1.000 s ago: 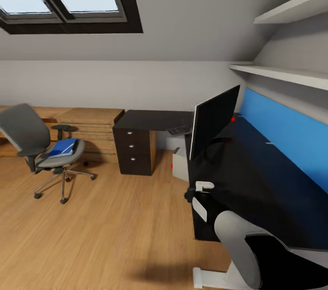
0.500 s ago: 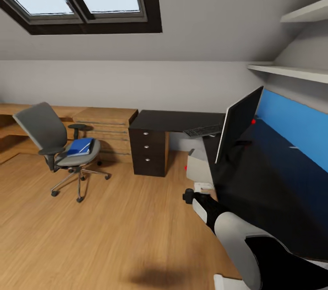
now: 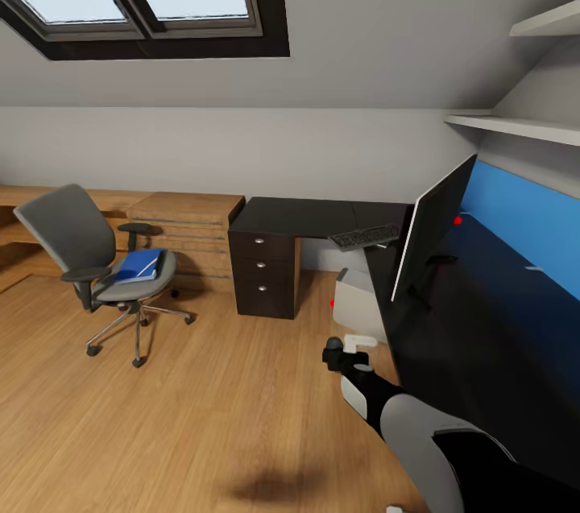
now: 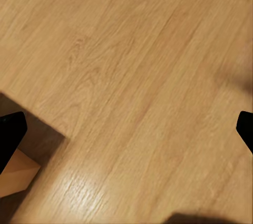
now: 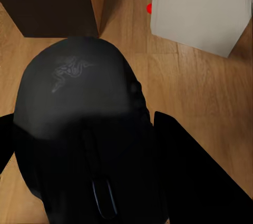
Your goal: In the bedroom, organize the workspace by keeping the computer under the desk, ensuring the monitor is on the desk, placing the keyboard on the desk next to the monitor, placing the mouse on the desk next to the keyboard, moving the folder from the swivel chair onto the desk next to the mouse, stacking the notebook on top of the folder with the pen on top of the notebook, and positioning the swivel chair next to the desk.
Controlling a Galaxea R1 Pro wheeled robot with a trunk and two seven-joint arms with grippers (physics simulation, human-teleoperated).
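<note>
My right gripper [image 3: 334,353] is shut on the dark grey mouse [image 5: 84,129] and holds it low over the floor, by the desk's front corner. The pale computer [image 3: 358,304] with its red light stands under the black desk [image 3: 306,215]; it also shows as the computer [image 5: 200,8] beyond the mouse. The monitor [image 3: 431,227] stands on the desk, and the keyboard [image 3: 364,237] lies just behind it. At the left, the swivel chair [image 3: 72,243] carries the blue folder [image 3: 137,265]. My left gripper [image 4: 127,134] is open over bare floor.
A light oak low cabinet [image 3: 185,211] runs along the back wall behind the chair. The desk's drawer unit [image 3: 262,275] stands between chair and computer. A blue wall panel [image 3: 524,215] and shelves [image 3: 515,126] line the right wall. Open wood floor [image 3: 201,400] lies ahead.
The camera has turned, so chair, desk and monitor sit further right in the picture. My right arm with the mouse shows a little lower. The furniture itself has not moved.
</note>
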